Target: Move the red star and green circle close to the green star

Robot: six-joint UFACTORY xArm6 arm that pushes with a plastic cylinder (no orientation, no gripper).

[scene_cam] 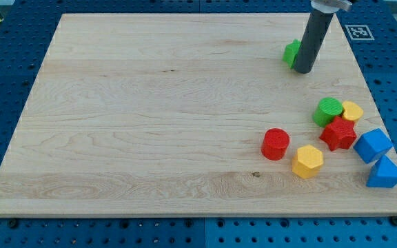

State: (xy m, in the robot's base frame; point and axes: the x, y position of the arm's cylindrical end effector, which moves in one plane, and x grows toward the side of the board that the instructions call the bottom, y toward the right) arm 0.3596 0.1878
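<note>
Rod without pincer, so we report no open or shut state; our tip (303, 71) touches the green star (292, 52) at the view's upper right. The green circle (328, 111) and red star (339, 133), touching, lie well below.

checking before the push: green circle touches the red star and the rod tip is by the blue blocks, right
Partly. The green circle does touch the red star, but my tip is not by the blue blocks. The camera view shows it at the view's top right, against the green star.
</note>
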